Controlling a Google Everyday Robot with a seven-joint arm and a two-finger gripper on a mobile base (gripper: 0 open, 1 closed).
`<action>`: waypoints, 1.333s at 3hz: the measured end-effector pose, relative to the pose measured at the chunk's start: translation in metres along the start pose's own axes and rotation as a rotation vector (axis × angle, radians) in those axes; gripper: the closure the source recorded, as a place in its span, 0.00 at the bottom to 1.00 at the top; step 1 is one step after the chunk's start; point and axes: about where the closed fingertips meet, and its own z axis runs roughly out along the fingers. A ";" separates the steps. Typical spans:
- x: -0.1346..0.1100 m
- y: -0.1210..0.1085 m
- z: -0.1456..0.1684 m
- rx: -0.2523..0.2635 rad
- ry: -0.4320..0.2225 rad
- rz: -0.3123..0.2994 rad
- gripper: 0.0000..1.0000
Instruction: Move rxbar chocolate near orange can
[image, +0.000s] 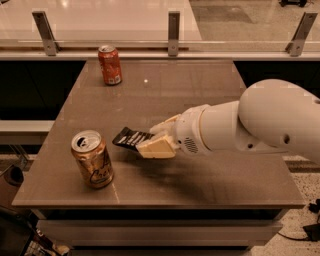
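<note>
Centre of frame: gripper opening around right end of rxbar chocolate, dark wrapper jutting left. Near the bar, lower left, not touching: orange can, upright on brown table. Upper left: red can.

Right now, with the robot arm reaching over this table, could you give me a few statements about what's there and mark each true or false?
1. The golden-orange drink can stands upright near the front left corner of the brown table. True.
2. The small black-wrapped snack bar lies untouched by the far edge. False: it is between the gripper's opening cream fingers, mid-table.
3. The red drink can lies on its side. False: it stands upright near the far edge.
4. The snack bar is apart from the golden-orange can, to its right in the picture. True.
</note>
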 end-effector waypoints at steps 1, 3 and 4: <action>-0.002 0.001 -0.001 0.001 0.000 -0.005 0.38; -0.006 0.004 -0.002 0.004 0.000 -0.015 0.00; -0.006 0.005 -0.002 0.004 0.000 -0.015 0.00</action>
